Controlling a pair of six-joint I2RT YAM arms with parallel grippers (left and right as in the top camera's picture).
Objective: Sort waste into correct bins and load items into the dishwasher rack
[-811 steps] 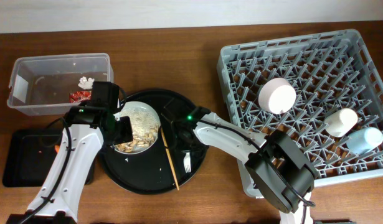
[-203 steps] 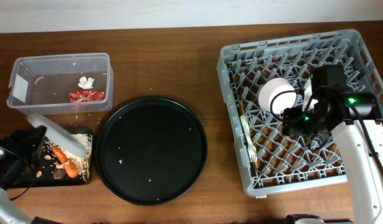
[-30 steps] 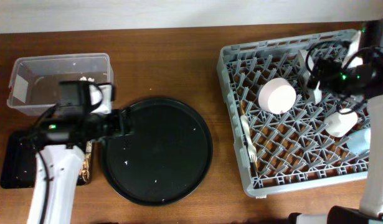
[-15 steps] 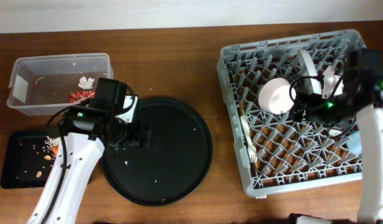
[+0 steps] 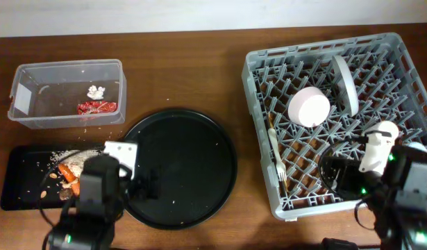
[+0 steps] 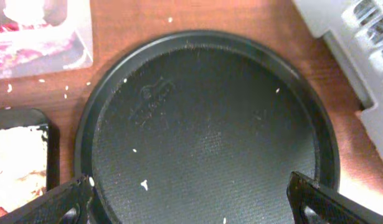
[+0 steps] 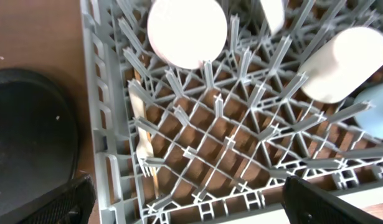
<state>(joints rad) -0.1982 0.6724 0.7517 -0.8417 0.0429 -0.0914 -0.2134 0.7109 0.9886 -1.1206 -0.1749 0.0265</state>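
Presently both claws are spread, holding nothing: left gripper (image 6: pixel 190 198) above the round black tray (image 6: pixel 203 137), right gripper (image 7: pixel 188 194) over the dishwasher rack (image 5: pixel 310 167) right of that tray. Rack holds plate (image 5: pixel 344 83), pink bowl (image 5: pixel 309 107), cream cup (image 7: pixel 340 62), fork (image 5: pixel 278 163), seemingly the blue cup (image 7: pixel 378 107).

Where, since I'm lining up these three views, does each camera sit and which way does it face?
Overhead: fixed above the table, looking down on clear tub, shallow black tray, round black tray and dishwasher rack; left arm and right arm at the bottom edge.
Left wrist: above the round black tray, looking down; open left claw at the bottom corners.
Right wrist: above the dishwasher rack, looking down on white fork and pink bowl; open right claw likewise.
Shared: both wrist views catch tray and rack.
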